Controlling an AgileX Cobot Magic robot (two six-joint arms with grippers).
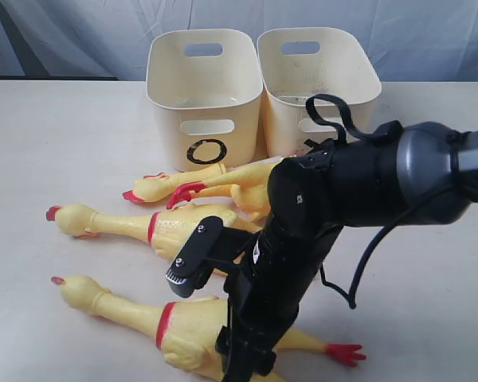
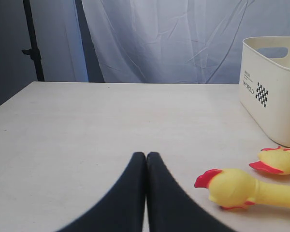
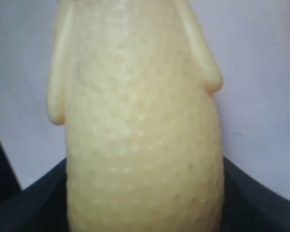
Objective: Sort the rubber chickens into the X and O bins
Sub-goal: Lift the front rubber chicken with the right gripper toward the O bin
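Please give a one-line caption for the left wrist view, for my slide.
Left gripper, fingers shut, near two rubber chickens and a cream bin on the table.

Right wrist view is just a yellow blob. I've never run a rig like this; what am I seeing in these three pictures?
A robot with two arms works at a table. The exterior view takes in the scene: four rubber chickens lie before two cream bins, one marked O. Each wrist view rides on an arm. The left one shows its jaws shut, empty, near a chicken's head. Your blob is the nearest large chicken's body between the right jaws; whether they grip yet, I cannot tell.
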